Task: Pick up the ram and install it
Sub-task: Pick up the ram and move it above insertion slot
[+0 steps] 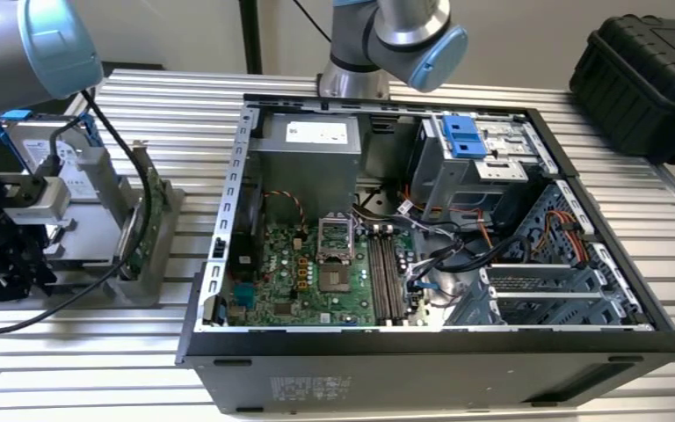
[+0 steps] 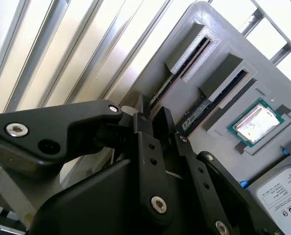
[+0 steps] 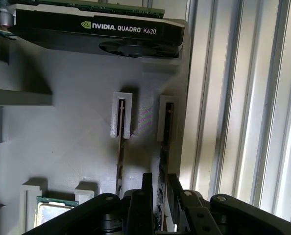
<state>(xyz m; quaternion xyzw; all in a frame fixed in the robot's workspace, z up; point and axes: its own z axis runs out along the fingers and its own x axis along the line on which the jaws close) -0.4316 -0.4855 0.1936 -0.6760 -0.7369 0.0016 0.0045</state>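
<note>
The ram [image 3: 162,147] is a thin dark stick standing on edge in a slot of the grey parts holder [image 3: 77,147], near the holder's edge. My gripper [image 3: 159,178] straddles its near end, one black finger on each side, and is open around it. The stick still sits in its slot. In the second wrist view the same ram [image 2: 167,88] runs up to my gripper [image 2: 153,113]. In the exterior view my gripper [image 1: 10,264] hangs over the holder [image 1: 91,264] at the exterior view's left. The motherboard's long slots [image 1: 385,272] lie in the open computer case.
A second memory stick [image 3: 120,147] stands in the neighbouring slot. A processor chip [image 2: 255,122], a graphics card [image 3: 101,34] and a silver drive [image 2: 282,191] also sit on the holder. The case [image 1: 431,352] fills the ribbed metal table's middle; a black box [image 1: 654,79] sits far right.
</note>
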